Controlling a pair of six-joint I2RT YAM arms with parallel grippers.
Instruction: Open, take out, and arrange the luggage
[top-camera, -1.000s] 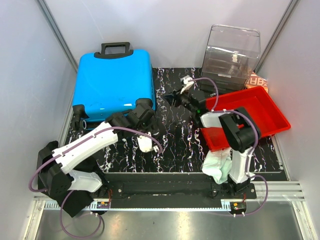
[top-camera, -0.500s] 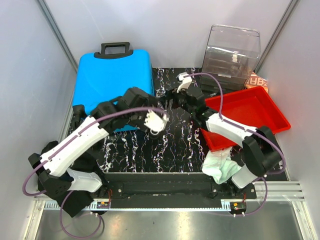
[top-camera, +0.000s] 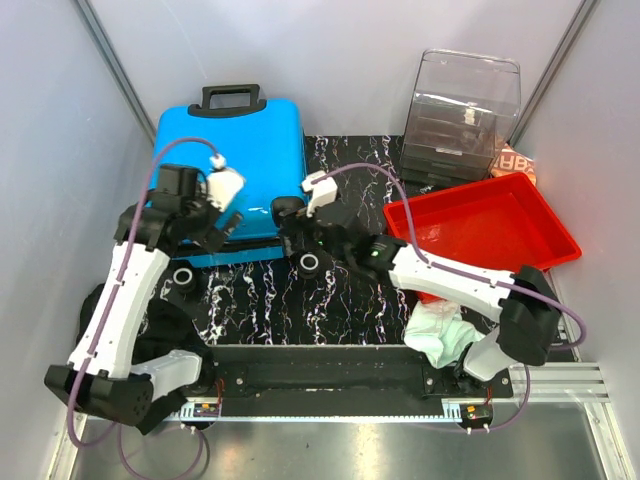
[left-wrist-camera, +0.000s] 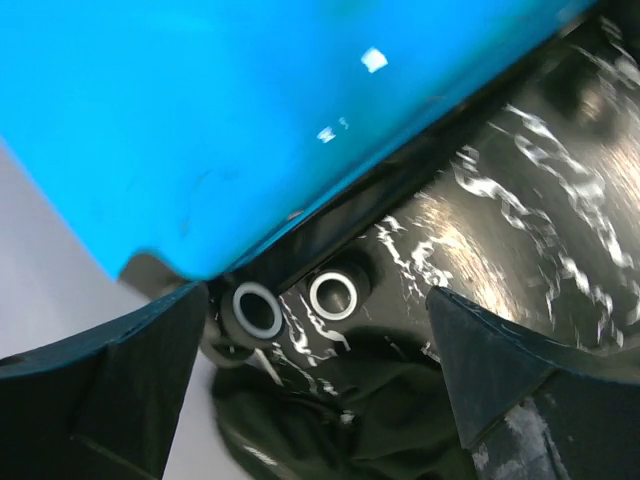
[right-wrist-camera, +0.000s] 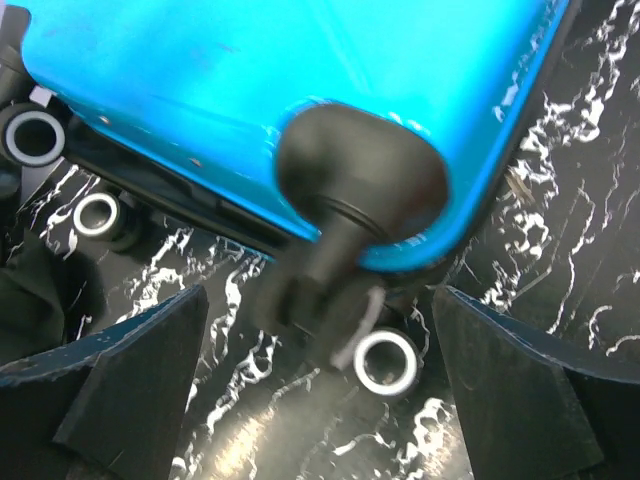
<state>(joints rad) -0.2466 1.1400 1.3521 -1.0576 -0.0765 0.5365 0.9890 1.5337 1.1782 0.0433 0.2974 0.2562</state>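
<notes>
Looking down from the top camera, I see the luggage (top-camera: 228, 160) lying flat and closed at about 10 o'clock on the black marbled mat (top-camera: 340, 300). Its blue shell faces up, its black handle (top-camera: 232, 100) is at the 12 o'clock end and its wheels (top-camera: 311, 262) are at the 6 o'clock end. My left gripper (top-camera: 222, 226) hangs over the case's near edge toward the 7 o'clock corner. Its claw is spread wide and has nothing in it. In the left wrist view the two fingers (left-wrist-camera: 110, 390) frame the blue edge and two white-rimmed wheels, with dark crumpled fabric (left-wrist-camera: 330, 430) below them. My right gripper (top-camera: 295, 235) is at the case's 5 o'clock corner, just above a wheel. It too is spread wide and empty. Its wrist camera shows a black wheel housing (right-wrist-camera: 360, 180) on the blue corner between the fingers (right-wrist-camera: 130, 390), but I cannot tell whether either finger touches the shell. The red tray (top-camera: 545, 215) sits at 3 o'clock, well apart from the case. The clear drawer box (top-camera: 470, 100) stands at 1 o'clock. A white cloth (top-camera: 440, 335) lies bunched beside the right arm's base at 5 o'clock.
</notes>
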